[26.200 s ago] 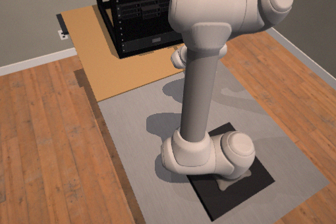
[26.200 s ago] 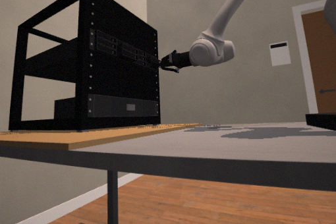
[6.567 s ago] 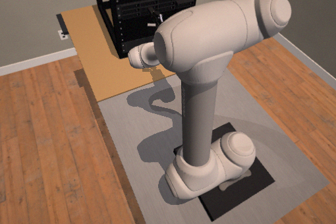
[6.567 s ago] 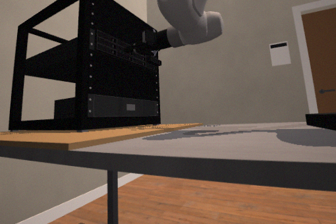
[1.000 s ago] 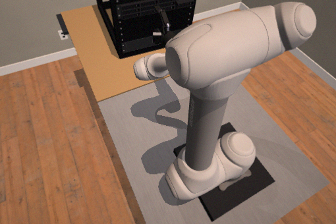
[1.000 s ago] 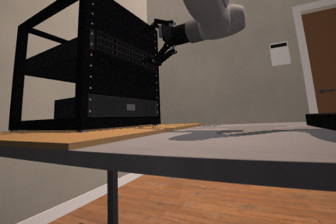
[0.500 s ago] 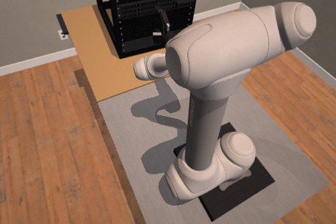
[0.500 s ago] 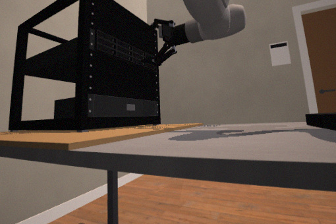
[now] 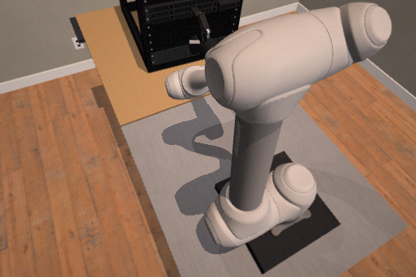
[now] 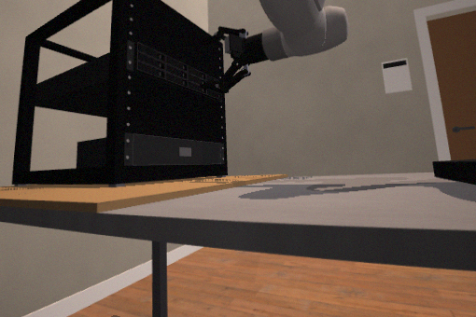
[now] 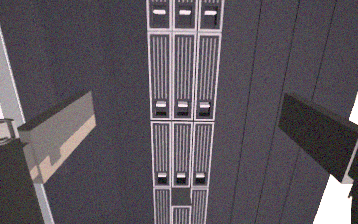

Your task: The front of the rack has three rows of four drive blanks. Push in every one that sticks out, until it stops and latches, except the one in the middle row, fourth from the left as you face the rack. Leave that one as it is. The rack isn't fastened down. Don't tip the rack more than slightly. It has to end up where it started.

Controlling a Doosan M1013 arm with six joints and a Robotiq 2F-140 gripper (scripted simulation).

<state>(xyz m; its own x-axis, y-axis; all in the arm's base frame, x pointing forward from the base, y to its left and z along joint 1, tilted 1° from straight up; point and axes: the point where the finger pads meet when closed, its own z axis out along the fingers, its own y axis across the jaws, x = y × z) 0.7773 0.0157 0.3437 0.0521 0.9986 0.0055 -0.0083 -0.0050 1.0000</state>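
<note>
The black rack (image 9: 183, 2) stands on a tan board (image 9: 118, 63); it also shows in the exterior view (image 10: 126, 86). Its band of drive blanks (image 10: 175, 72) runs across the front, and in the wrist view it runs as three columns (image 11: 182, 115). One blank in the middle column at the bottom edge of the wrist view (image 11: 181, 197) looks raised from its neighbours. My gripper (image 11: 188, 109) is open and empty, its fingers spread to either side of the band, close in front of the rack's right part (image 10: 229, 55).
A grey panel (image 10: 175, 152) sits low in the rack's front. The tan board lies on a grey table (image 10: 327, 207). The arm's base (image 9: 261, 209) stands on a black plate behind the gripper.
</note>
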